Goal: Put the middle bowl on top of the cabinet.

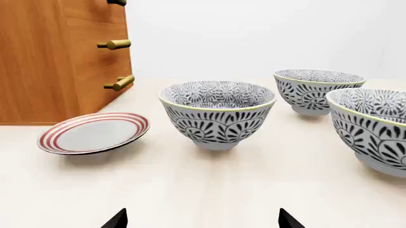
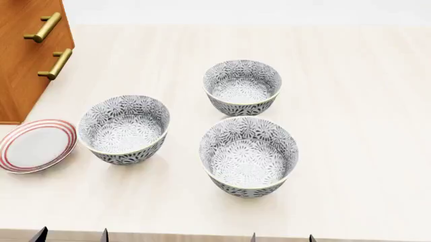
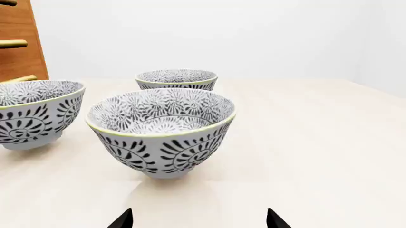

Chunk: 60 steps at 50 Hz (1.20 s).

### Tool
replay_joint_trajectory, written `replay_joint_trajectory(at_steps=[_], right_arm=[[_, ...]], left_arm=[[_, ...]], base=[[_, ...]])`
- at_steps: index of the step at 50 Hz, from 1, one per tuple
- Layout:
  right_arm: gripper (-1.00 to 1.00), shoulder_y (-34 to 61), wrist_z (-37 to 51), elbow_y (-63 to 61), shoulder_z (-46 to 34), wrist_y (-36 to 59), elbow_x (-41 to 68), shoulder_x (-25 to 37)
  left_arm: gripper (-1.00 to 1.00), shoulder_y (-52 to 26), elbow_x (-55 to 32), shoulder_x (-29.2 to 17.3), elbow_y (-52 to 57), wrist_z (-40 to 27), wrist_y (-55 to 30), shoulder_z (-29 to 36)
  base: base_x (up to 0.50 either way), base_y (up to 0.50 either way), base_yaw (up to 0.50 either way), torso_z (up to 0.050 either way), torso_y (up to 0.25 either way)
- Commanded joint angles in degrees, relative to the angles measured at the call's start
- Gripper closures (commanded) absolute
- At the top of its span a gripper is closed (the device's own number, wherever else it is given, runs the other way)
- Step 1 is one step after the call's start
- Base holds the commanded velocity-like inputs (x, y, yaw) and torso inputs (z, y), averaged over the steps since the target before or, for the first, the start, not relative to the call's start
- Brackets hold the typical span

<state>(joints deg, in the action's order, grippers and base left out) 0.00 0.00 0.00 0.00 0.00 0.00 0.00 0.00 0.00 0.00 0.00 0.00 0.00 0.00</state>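
Note:
Three identical grey-and-white floral bowls stand in a triangle on the pale table: a left one [image 2: 124, 130] [image 1: 217, 114], a far one [image 2: 243, 93] [image 1: 317, 90] and a near right one [image 2: 249, 155] [image 3: 161, 130]. Which of them is the middle bowl I cannot tell. The orange-brown cabinet [image 2: 20, 65] [image 1: 57, 61] with brass handles rises at the far left; its top is out of view. My left gripper [image 2: 72, 237] [image 1: 203, 221] is open and empty, short of the left bowl. My right gripper [image 2: 282, 238] [image 3: 199, 221] is open and empty, short of the near right bowl.
A flat white plate with red rings [image 2: 34, 146] [image 1: 95, 133] lies between the cabinet's foot and the left bowl. The table's front edge [image 2: 202, 237] runs right at the fingertips. Bare tabletop [image 2: 364, 126] stretches to the right of the bowls.

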Motion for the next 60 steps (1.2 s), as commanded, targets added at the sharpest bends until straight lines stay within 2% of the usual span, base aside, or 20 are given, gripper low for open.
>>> replay_joint_trajectory(at_steps=[1, 7, 14, 19, 28, 37, 43, 50, 54, 60], right_arm=[[-1.00, 0.0, 2.1, -0.3, -2.1, 0.2, 1.7, 1.7], [-1.00, -0.6, 3.1, -1.6, -3.1, 1.4, 2.0, 2.7], [-1.00, -1.4, 3.8, -4.7, -3.1, 3.4, 3.6, 3.7], [-1.00, -3.9, 5.0, -12.1, -2.3, 6.3, 4.4, 4.8], [-1.00, -12.4, 8.6, -29.2, 5.6, 7.3, 8.9, 7.0], [-1.00, -21.0, 12.9, -39.0, 16.4, 1.5, 14.1, 6.2], [-1.00, -26.3, 14.3, -42.8, 22.2, -2.6, 17.7, 5.5], [-1.00, -28.1, 15.2, -43.8, 23.8, -3.8, 17.2, 6.1], [-1.00, -28.2, 15.6, -43.8, 23.7, -3.2, 16.7, 6.7], [-1.00, -28.3, 15.9, -43.8, 23.0, -3.2, 16.5, 7.1]], left_arm=[[-1.00, 0.1, -0.9, -0.9, 0.3, -1.0, -0.2, 1.0], [-1.00, 0.5, 0.3, -2.0, -0.1, -3.6, 1.8, 3.2], [-1.00, 0.7, 0.9, -2.7, 2.3, -6.4, -0.6, 3.9], [-1.00, 2.4, -1.2, -4.0, 6.7, -4.8, -1.5, 4.9], [-1.00, 1.5, -0.8, -4.4, 8.2, -6.5, -4.2, 5.9], [-1.00, 2.8, -4.4, -5.9, 15.7, -5.1, -6.7, 5.7], [-1.00, 4.1, -5.6, -7.2, 28.9, -6.5, -11.3, 4.6], [-1.00, 6.1, -9.3, -7.9, 44.5, -8.9, -17.7, 1.5], [-1.00, 6.2, -9.5, -7.9, 46.3, -10.2, -18.1, 0.5], [-1.00, 2.7, -11.2, -7.4, 42.4, -11.6, -19.6, -1.2]], base=[[0.00, 0.00, 0.00, 0.000, 0.000], [0.00, 0.00, 0.00, 0.000, 0.000], [0.00, 0.00, 0.00, 0.000, 0.000], [0.00, 0.00, 0.00, 0.000, 0.000], [0.00, 0.00, 0.00, 0.000, 0.000], [0.00, 0.00, 0.00, 0.000, 0.000], [0.00, 0.00, 0.00, 0.000, 0.000], [0.00, 0.00, 0.00, 0.000, 0.000], [0.00, 0.39, 0.00, 0.000, 0.000], [0.00, 0.45, 0.00, 0.000, 0.000]])
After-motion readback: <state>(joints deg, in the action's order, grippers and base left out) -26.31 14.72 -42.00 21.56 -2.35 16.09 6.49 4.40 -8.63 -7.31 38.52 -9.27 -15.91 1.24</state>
